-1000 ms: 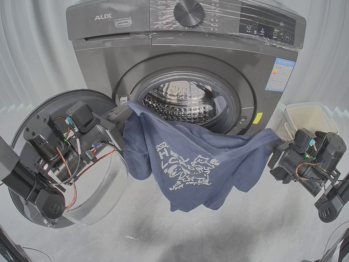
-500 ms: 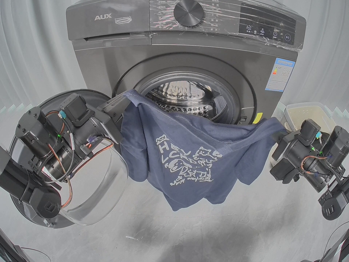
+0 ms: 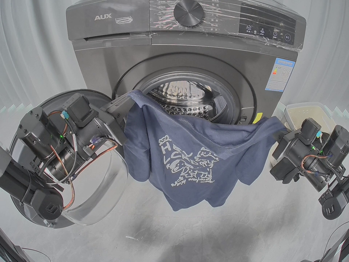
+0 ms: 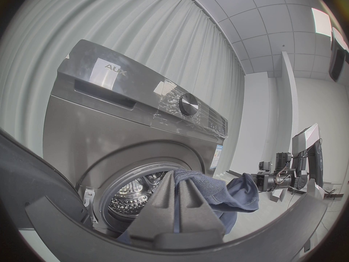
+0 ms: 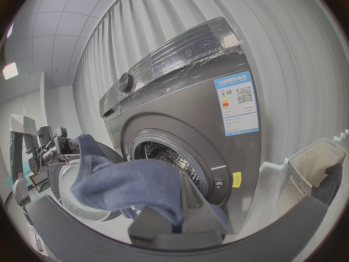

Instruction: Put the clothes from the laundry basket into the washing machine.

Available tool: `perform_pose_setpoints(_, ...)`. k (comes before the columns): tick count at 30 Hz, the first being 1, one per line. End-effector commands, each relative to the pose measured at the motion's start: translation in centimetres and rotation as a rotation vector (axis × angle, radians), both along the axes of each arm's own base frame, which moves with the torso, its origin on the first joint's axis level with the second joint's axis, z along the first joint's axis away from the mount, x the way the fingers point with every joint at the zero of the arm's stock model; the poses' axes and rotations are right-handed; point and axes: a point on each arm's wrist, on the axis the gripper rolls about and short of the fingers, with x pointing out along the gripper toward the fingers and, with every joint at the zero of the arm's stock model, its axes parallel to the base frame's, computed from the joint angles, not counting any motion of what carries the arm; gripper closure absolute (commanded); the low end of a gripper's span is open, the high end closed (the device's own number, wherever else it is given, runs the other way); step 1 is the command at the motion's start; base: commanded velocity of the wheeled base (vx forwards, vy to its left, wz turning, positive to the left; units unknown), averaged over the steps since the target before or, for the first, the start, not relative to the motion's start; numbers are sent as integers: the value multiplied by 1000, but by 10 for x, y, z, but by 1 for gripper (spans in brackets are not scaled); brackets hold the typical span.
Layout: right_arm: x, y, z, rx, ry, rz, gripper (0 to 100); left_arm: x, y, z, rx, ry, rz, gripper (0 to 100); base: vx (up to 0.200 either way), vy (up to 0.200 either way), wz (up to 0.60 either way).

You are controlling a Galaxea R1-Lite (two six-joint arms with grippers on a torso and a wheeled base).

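Observation:
A navy T-shirt (image 3: 189, 153) with a white print hangs stretched between both grippers in front of the washing machine (image 3: 181, 55), whose drum opening (image 3: 185, 99) stands open. My left gripper (image 3: 128, 99) is shut on one shoulder of the T-shirt (image 4: 207, 190), left of the opening. My right gripper (image 3: 280, 131) is shut on the other end of the T-shirt (image 5: 131, 186), at the lower right of the opening. The shirt's upper edge sags across the lower rim of the drum. The laundry basket (image 3: 309, 117) stands on the floor right of the machine, with a dark garment (image 5: 329, 186) in it.
The round machine door (image 3: 83, 164) hangs swung open to the left, right behind my left arm. Grey floor spreads below the shirt. Pleated curtains back the machine on both sides.
Both grippers rose with the T-shirt over the first half second, lifting it closer to the drum opening. Since then the left end shifted slightly right and the shirt hangs a little lower.

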Motion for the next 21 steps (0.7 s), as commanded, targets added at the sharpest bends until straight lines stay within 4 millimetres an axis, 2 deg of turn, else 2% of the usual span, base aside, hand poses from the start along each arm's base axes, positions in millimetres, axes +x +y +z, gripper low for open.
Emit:
perform_pose_setpoints(1, -1, 3, -4, -7, 19, 9, 100, -3, -10, -5, 7, 15, -31, 100, 0, 0, 0)
perform_pose_setpoints(8, -12, 20, -7, -13, 30, 78, 100, -1, -20, -16, 34, 45, -57, 100, 0, 0, 0)
perform_pose_setpoints(12, -26, 31, -20, -38, 88, 137, 100, -4, -27, -14, 27, 35, -80, 100, 0, 0, 0)
perform_pose_setpoints(16, -27, 49, -52, -100, 209, 179, 100, -7, -28, -10, 21, 24, -86, 100, 0, 0, 0)
perform_pose_setpoints(21, -29, 70, -78, -156, 288, 244, 100, -7, -28, -10, 20, 22, -86, 100, 0, 0, 0)
